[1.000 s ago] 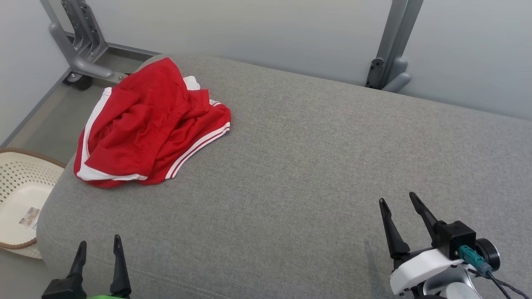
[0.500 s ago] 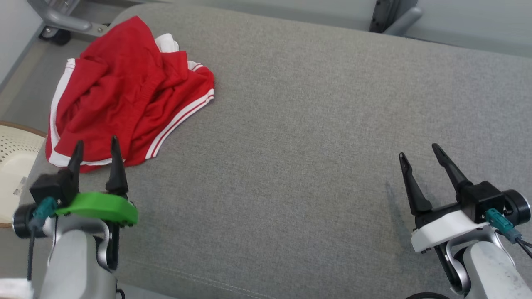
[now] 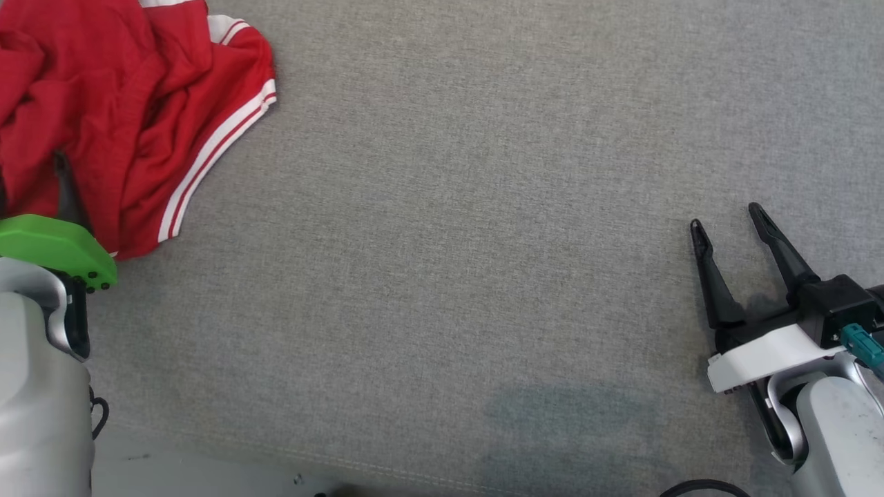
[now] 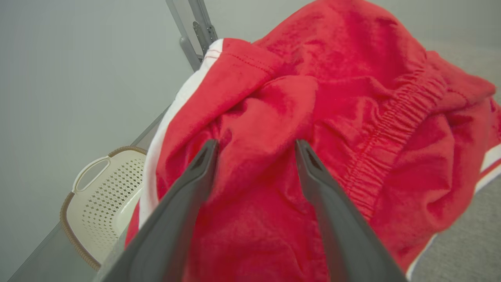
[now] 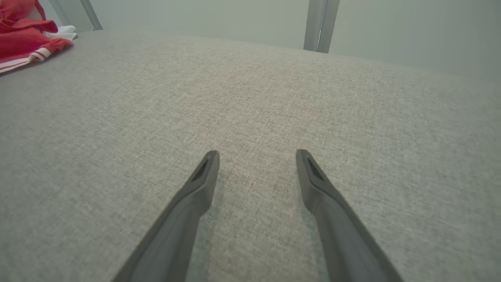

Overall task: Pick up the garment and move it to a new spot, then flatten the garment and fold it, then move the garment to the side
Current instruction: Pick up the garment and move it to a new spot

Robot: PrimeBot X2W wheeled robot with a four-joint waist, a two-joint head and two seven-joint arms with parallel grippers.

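The garment (image 3: 138,90) is a crumpled pair of red shorts with white side stripes, lying at the far left of the grey cushion (image 3: 449,241). My left gripper (image 3: 31,166), under its green cover, is open with its fingertips over the near part of the heap. In the left wrist view the left gripper (image 4: 255,143) straddles a raised fold of the garment (image 4: 352,98), beside the elastic waistband. My right gripper (image 3: 725,215) is open over bare cushion at the right, far from the shorts. The right wrist view shows the right gripper (image 5: 257,153) with nothing in it and the garment (image 5: 23,43) at the top left.
A cream perforated basket (image 4: 105,188) stands on the floor beyond the cushion's left end. Grey metal posts (image 5: 321,23) rise against the pale wall behind. The cushion's front seam (image 3: 345,462) runs along the bottom of the head view.
The head camera has tipped down and forward, shifting the whole picture. My left gripper has reached forward to the garment, open throughout. The right gripper has edged forward a little.
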